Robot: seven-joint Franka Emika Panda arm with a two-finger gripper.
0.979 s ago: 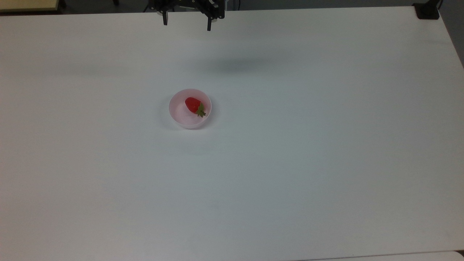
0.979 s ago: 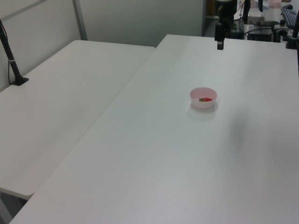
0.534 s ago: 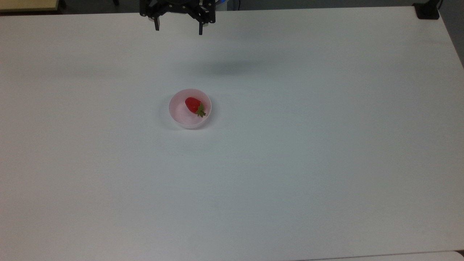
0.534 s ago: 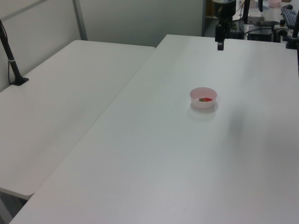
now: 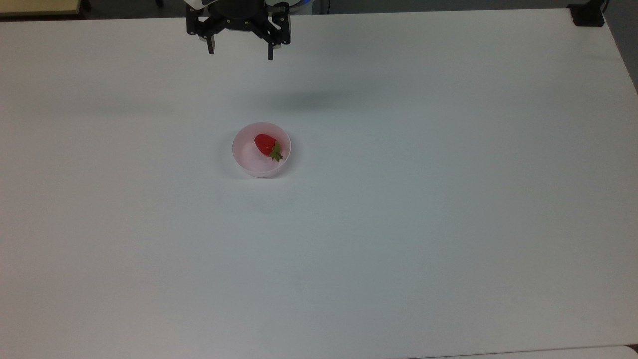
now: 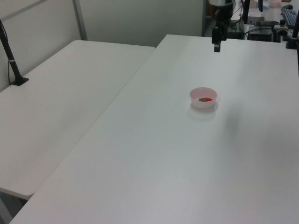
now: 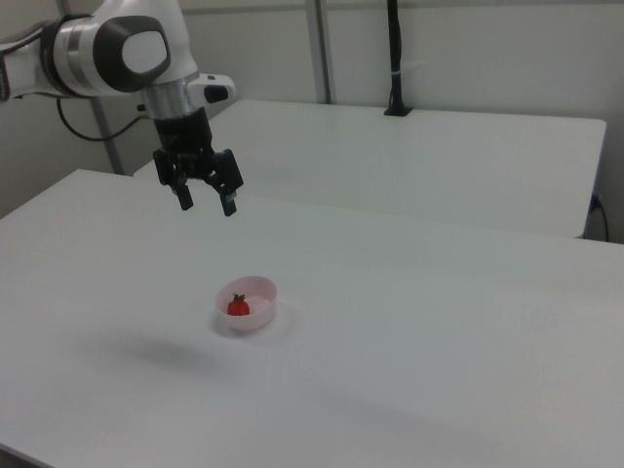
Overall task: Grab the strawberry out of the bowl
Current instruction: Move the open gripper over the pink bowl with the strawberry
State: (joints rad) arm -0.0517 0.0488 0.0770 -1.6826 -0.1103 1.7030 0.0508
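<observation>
overhead, a black pincer [image 5: 240,53] hangs released and empty, fingers spread, above the far edge of a white table [image 5: 398,199], well apart from a pale pink bowl [image 5: 242,155]. inside the bowl lies a red strawberry [image 5: 265,144], green cap toward the top view's lower right.

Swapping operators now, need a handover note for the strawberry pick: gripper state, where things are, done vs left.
Gripper: open, empty, above the table, off toward the top view's upper edge from the bowl.
Strawberry: lying in the pale pink bowl, green cap toward the top view's lower right.
Bowl: upright near the middle of the white table, nothing close around it.
Done: nothing grasped.
Left: move over the bowl, descend, close on the strawberry, lift it out.
</observation>
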